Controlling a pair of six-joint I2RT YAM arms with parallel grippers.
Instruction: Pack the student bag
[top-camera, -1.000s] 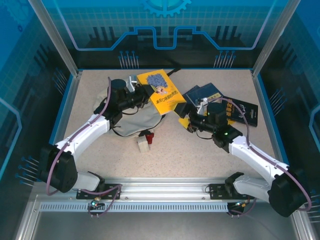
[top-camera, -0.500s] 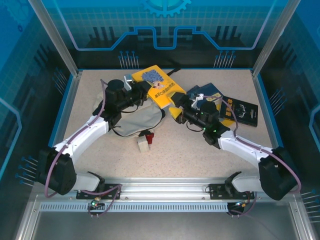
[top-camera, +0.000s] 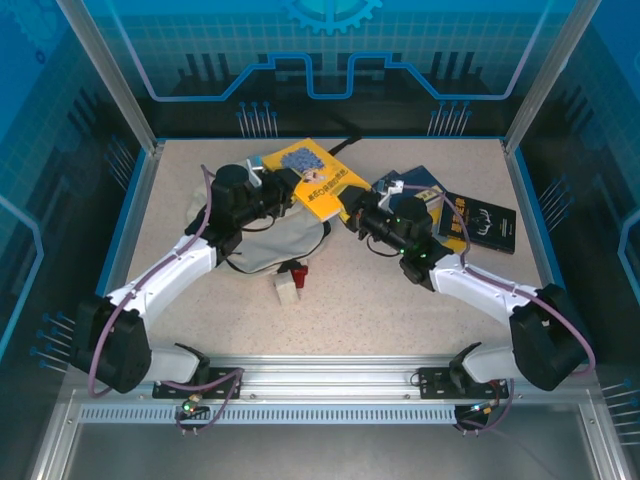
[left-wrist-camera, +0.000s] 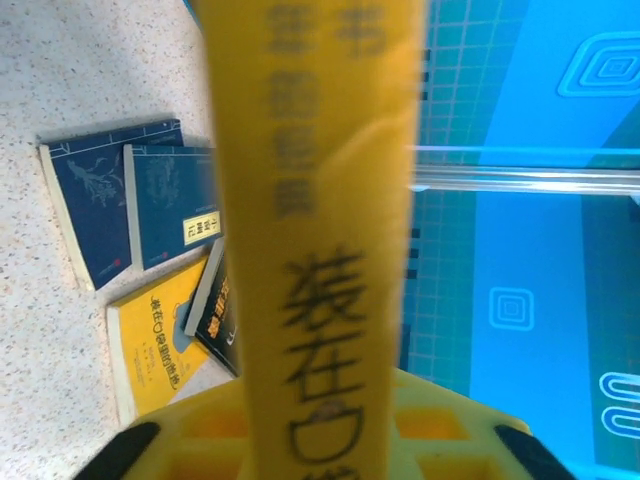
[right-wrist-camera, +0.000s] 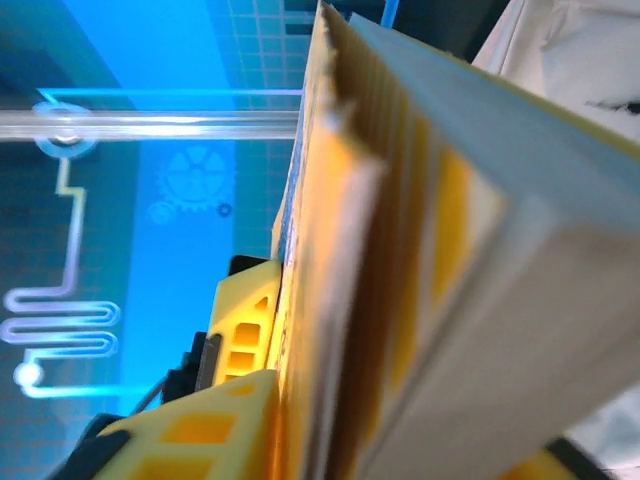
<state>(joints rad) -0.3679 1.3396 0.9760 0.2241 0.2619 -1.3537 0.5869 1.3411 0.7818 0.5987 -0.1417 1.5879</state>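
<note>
Looking down from above, found the student bag (top-camera: 268, 245) slumped on the table (top-camera: 350, 310), left of centre and partly under the left arm, with nothing seen inside it yet. Could not make out an open mouth on it.

Saw one yellow book (top-camera: 322, 178) raised just beyond the bag's far edge and grasped at both ends. Found the left gripper (top-camera: 284, 187) clamped on the end nearer the bag and the right gripper (top-camera: 360, 214) pinched on the opposite corner. Confirmed both grips from the wrist views: spine upright between the left jaws, page edge pressed against a yellow pad (right-wrist-camera: 240, 330) of the right. Judged this the first loading step, mid-carry and not finished.

Counted the rest waiting on the right side of the table, well apart from the bag: two dark blue books (left-wrist-camera: 95, 200) side by side, a black book (top-camera: 487, 226), and a second yellow book (left-wrist-camera: 160, 345) partly beneath it. Noted also a small red-and-white object (top-camera: 289, 281) just in front of the bag, purpose unclear.

Reckoned most of the job left: lowering this book into the bag, fetching each of the others, then closing up if required.
</note>
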